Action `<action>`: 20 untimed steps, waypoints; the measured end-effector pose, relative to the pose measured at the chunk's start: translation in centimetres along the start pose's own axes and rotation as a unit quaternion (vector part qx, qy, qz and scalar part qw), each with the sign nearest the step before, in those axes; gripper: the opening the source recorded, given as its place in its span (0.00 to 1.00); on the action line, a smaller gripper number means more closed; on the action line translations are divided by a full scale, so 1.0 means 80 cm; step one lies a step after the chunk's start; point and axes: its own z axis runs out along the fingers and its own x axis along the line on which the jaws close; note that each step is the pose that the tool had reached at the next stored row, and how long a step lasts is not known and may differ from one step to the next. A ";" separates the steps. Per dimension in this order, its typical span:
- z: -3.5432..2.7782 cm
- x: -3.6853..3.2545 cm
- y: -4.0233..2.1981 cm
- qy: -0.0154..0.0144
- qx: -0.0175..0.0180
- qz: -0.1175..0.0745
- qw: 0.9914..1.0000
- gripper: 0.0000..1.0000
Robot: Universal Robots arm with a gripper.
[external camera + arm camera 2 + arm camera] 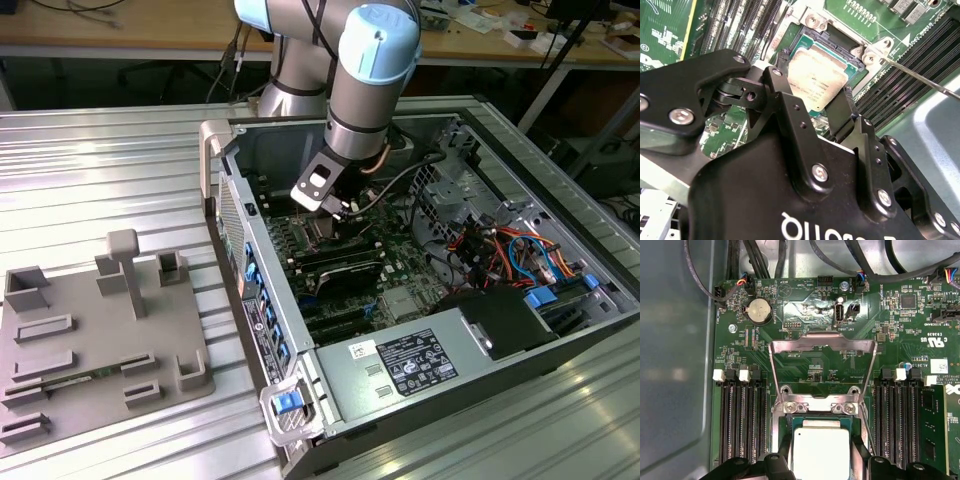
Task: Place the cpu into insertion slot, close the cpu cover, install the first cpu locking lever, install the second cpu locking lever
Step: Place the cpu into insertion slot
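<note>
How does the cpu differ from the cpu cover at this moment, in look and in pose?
The cpu is a solid square with a plain silvery face. The cpu cover is a bare metal frame, and green board shows through its large cut-out. The cpu sits at the insertion slot, while the cpu cover stands swung open beyond its hinge and does not lie over the cpu. Both are silvery and roughly square.

Arm (368, 70) bent over, wrist (352, 140) vertical — hand (812, 89) down

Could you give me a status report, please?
Gripper straddling cpu, grip unclear. Chip at insertion slot, seating unconfirmed. Hinged cpu cover open; no obstruction seen.
</note>
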 end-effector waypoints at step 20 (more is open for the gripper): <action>0.0000 -0.0008 -0.0041 0.002 0.001 0.000 1.000 0.55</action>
